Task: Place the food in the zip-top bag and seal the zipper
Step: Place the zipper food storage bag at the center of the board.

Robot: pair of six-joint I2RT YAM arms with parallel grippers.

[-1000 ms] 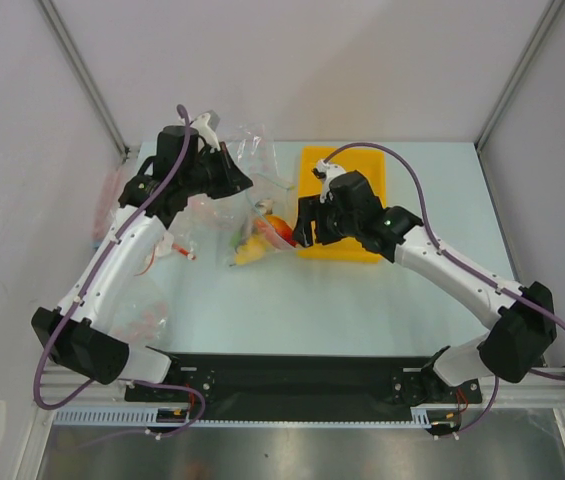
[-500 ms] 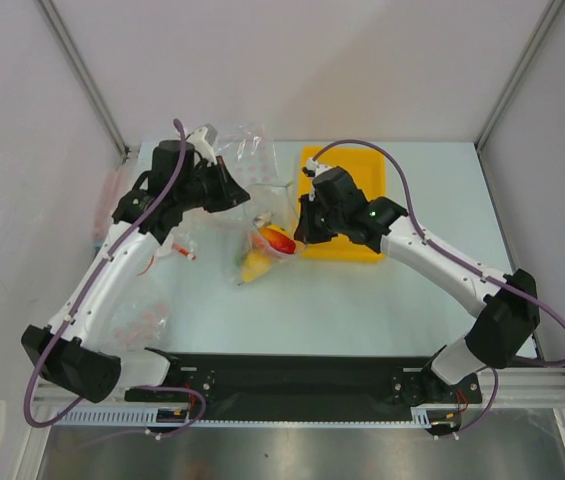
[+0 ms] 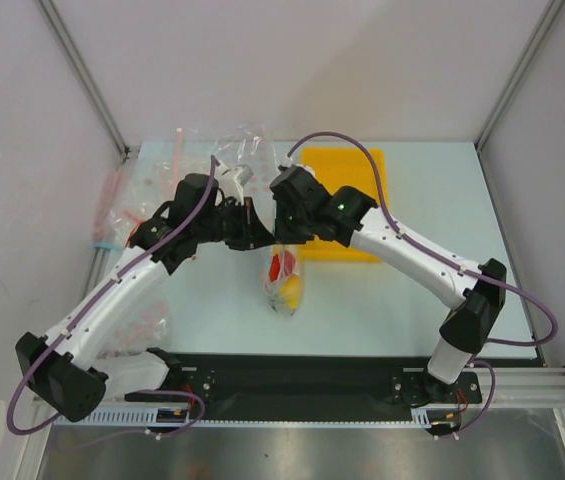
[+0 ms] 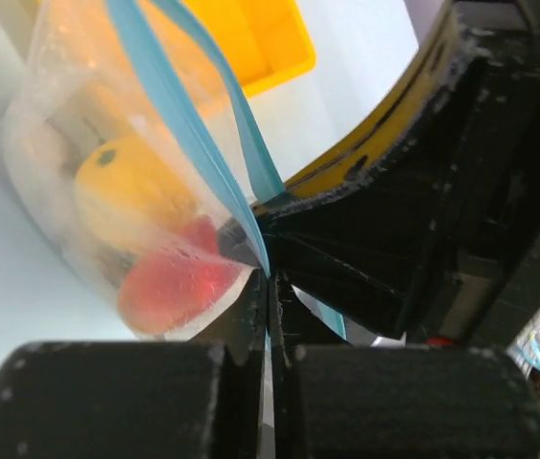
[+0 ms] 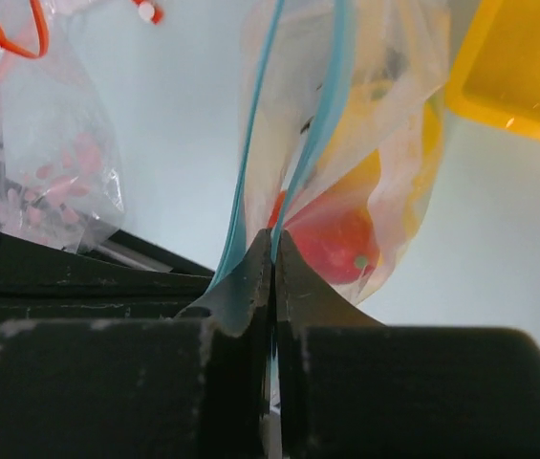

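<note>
left arm (image 3: 112, 300), right arm (image 3: 412, 258): white links, black joints | cables (image 3: 362, 150): purple, one along each arm | my left fingers (image 4: 107, 402): black, flat, scuffed | my right fingers (image 4: 422, 191): black, yellow edge stripe | green light (image 3: 343, 207): right forearm | base plate (image 3: 302, 375): black

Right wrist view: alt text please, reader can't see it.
The right gripper is shut on the teal zipper of the clear zip-top bag, whose two strips part beyond it; a red fruit and a yellow fruit show inside. A yellow tray sits upper right, a second bag with pink bits at left.
</note>
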